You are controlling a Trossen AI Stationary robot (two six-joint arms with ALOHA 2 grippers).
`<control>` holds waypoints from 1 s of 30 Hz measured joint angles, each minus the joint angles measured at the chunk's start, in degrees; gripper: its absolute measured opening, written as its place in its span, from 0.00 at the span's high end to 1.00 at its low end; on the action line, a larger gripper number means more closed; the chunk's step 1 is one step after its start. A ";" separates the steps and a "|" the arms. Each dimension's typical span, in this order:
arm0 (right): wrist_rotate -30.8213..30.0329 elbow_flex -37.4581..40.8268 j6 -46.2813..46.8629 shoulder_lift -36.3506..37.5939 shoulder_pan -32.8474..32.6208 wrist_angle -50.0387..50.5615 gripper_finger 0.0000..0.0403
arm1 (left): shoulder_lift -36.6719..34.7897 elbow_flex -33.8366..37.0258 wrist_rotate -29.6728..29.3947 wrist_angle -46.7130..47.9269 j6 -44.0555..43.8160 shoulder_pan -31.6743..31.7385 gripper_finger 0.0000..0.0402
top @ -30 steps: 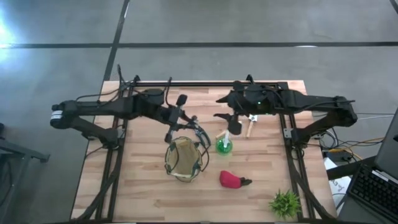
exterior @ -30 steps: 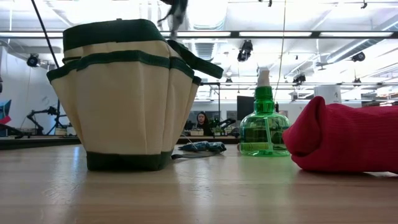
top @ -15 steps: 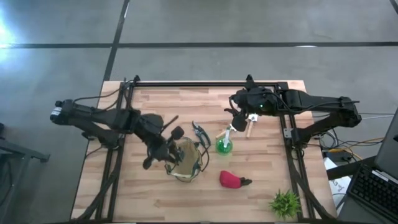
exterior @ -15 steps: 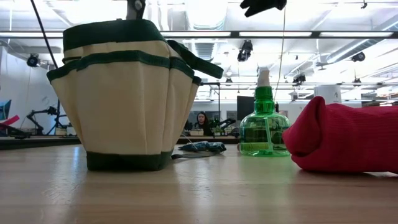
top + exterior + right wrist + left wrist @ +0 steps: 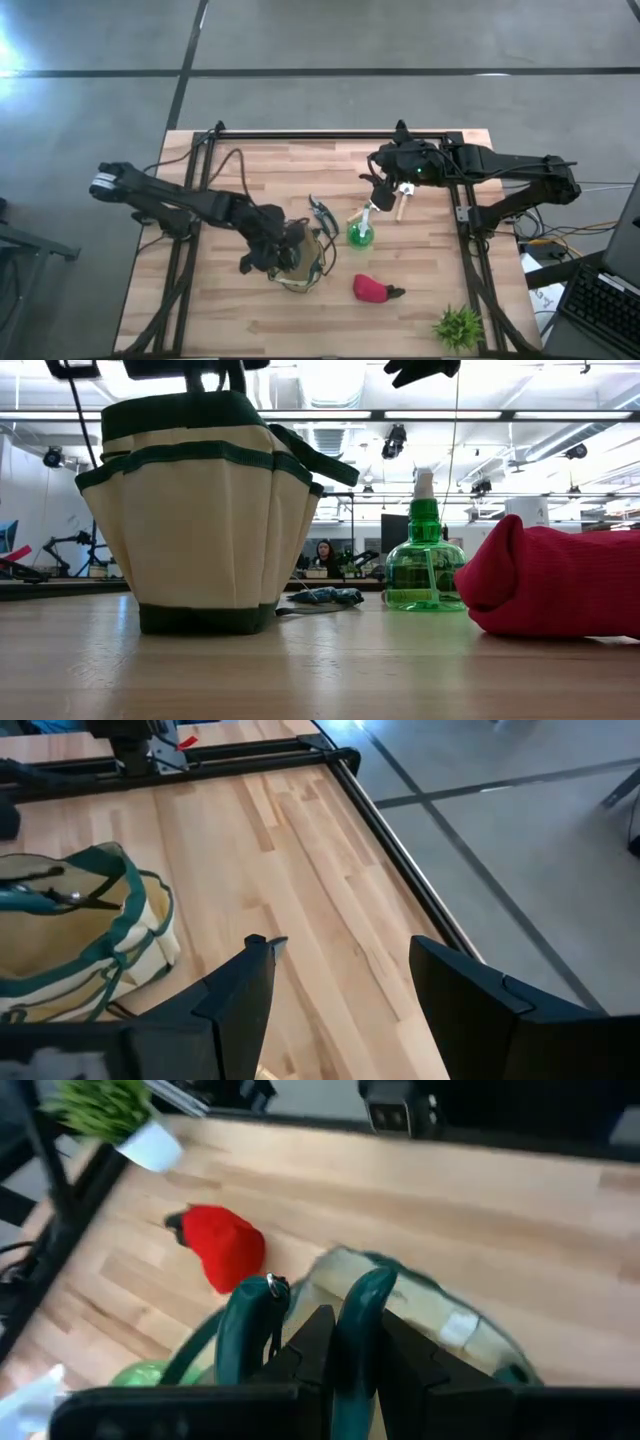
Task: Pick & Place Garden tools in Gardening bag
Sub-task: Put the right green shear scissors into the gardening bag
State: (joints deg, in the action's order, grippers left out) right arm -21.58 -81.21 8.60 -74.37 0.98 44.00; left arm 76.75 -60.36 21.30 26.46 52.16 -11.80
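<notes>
The left gripper [image 5: 272, 252] is placed over the gardening bag [image 5: 300, 256], which stands near the middle of the table [image 5: 250, 180]. In the left wrist view its fingers [image 5: 318, 1348] are closed on a dark green handle [image 5: 362, 1315] of a pair of shears. In the low view the bag [image 5: 200, 510] is seen upright, with dark green bands and side pockets.

The right gripper [image 5: 384, 190] hangs above the far right part of the table, its fingers [image 5: 245, 985] about half open with nothing between them.

Other dark shears [image 5: 322, 210] lie just beside the bag on its far side. A green spray bottle [image 5: 359, 234] stands to the right of the bag, and a pale wooden-handled tool [image 5: 402, 204] lies close by the right gripper. A red-and-black piece [image 5: 374, 289] lies nearer the front edge, and a small leafy plant [image 5: 458, 325] stands at the front right corner.

No brand, label or other writing can be read on the bag, the bottle or the tools.
</notes>
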 joint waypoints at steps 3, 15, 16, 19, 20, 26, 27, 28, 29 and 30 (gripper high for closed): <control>-0.02 0.00 0.23 0.00 0.20 -0.06 0.44 | 2.25 -0.39 -2.19 1.19 4.07 0.07 0.88; 0.00 0.00 0.44 0.00 0.16 -0.04 0.44 | 12.65 -5.68 -12.26 12.49 11.72 0.23 0.88; 0.00 0.00 0.44 0.00 0.16 -0.06 0.44 | 13.20 -6.00 -12.35 13.09 12.34 0.23 0.88; 0.00 0.00 0.44 0.02 0.16 -0.06 0.44 | 14.08 -6.32 -12.39 13.73 13.47 0.23 0.88; 0.00 0.00 0.44 0.02 0.16 -0.06 0.44 | 14.34 -6.49 -12.37 13.59 13.91 0.23 0.88; 0.00 0.00 0.42 0.02 0.16 -0.06 0.44 | 16.44 -6.60 -11.01 13.40 16.01 0.23 0.88; 0.00 0.00 0.40 0.02 0.16 -0.09 0.44 | 17.16 -6.60 -10.64 13.35 16.37 0.23 0.88; 0.00 0.00 0.35 0.02 0.16 -0.13 0.44 | 17.88 -6.60 -10.56 13.29 16.61 0.23 0.88; 0.00 0.00 0.24 0.02 0.16 -0.15 0.44 | 18.63 -6.60 -10.49 13.10 16.88 0.23 0.88; 0.00 0.00 0.22 0.01 0.16 -0.19 0.44 | 19.36 -6.60 -10.54 12.87 17.14 0.24 0.88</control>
State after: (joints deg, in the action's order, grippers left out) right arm -21.58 -81.21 8.82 -74.36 1.15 43.81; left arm 96.11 -66.96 10.76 39.33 69.30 -11.56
